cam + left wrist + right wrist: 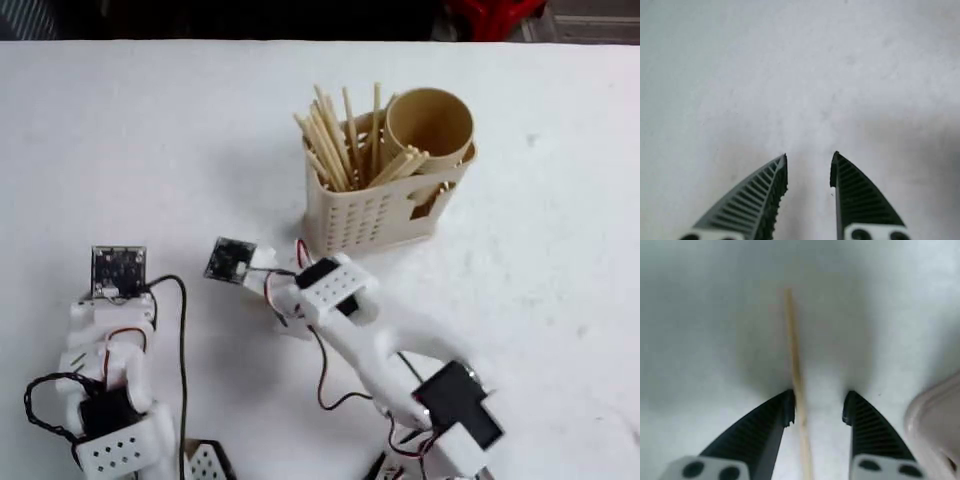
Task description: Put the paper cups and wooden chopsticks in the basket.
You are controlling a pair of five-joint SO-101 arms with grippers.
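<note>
**One loose chopstick between the open right claw fingers, basket close by**

Nearest the camera in the high view, the left arm (105,350) sits folded at the counter's (150,130) near edge, with a black cable (182,340) looping beside it. The left claw (809,162) is released, fingers apart over bare white counter, grasping nothing.

The right arm (340,290) reaches in from the near right toward the middle of the counter. The right claw (817,407) is also spread open. A single wooden chopstick (794,355) lies flat on the counter between its fingers, just beside one of them and well clear of the other.

Just past that arm stands the cream basket (370,215), its corner (935,425) close beside the right claw. It holds a leaning bundle of chopsticks (335,140) and a paper cup (430,125).
</note>
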